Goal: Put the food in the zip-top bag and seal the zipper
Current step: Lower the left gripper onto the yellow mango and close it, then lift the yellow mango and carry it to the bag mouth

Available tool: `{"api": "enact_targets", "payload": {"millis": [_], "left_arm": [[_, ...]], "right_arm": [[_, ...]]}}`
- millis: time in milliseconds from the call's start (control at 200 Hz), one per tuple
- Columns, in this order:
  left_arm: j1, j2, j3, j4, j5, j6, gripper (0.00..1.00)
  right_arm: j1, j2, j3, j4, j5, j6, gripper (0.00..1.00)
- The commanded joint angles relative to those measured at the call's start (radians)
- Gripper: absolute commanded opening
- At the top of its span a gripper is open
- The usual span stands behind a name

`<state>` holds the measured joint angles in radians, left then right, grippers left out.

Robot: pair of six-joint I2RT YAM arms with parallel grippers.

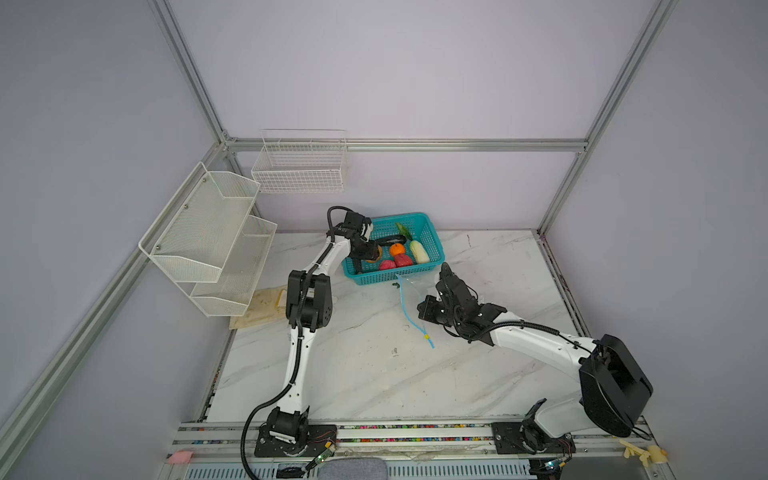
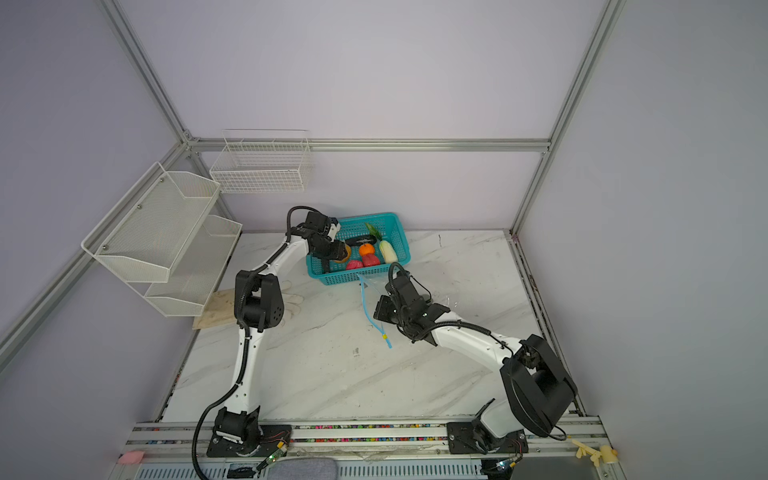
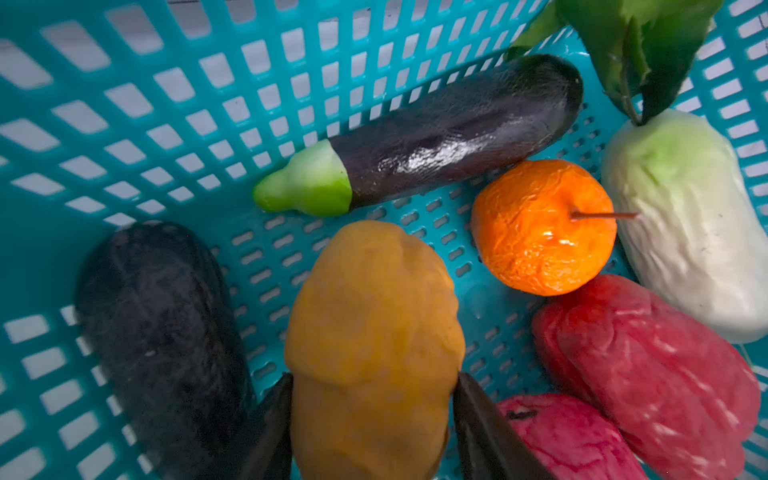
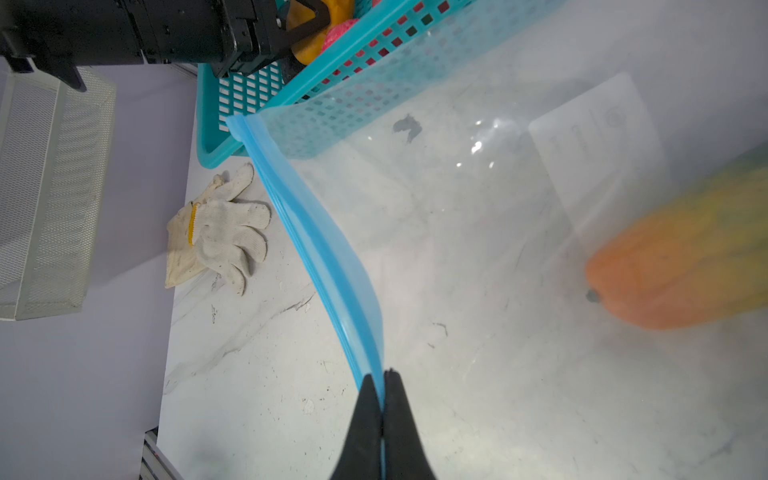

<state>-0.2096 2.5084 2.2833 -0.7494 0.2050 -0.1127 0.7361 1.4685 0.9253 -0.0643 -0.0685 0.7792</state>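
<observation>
Down in basket (image 3: 124,104), left claw (image 3: 372,380) closing on mango (image 3: 374,307)

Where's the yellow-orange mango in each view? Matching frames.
In a top view: mango at the teal basket's left end, partly hidden.
In a top view: same spot, left end of the basket.
Left wrist: mango between the left tool's fingers.
Right wrist: mango seen over the basket's rim.
Shared landmark: the teal basket.

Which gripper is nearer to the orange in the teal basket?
Left. The left gripper is inside the basket, fingers around the mango beside the orange. The right gripper is outside the basket, shut on the blue zipper of the bag.
</observation>
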Motion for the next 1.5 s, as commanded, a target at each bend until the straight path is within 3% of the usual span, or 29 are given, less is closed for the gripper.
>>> {"api": "enact_targets", "payload": {"millis": [0,605,1260,1495], "left_arm": [[-0.001,-0.006,0.064,0.024,0.01,-0.001,0.55],[-0.001,-0.14,-0.046,0.086,0.036,-0.04,0.48],[-0.002,-0.28,-0.299,0.207,0.047,-0.132,0.45],[-0.003,-0.402,-0.428,0.245,0.045,-0.182,0.44]], "right_arm": [[0.006,0.009,0.016,0.006,0.002,0.0,0.0],[0.006,0.008,0.016,0.006,0.004,0.001,0.0],[0.006,0.002,0.026,0.0,0.014,0.002,0.0],[0.006,0.006,0.03,0.003,0.015,-0.001,0.0]]}}
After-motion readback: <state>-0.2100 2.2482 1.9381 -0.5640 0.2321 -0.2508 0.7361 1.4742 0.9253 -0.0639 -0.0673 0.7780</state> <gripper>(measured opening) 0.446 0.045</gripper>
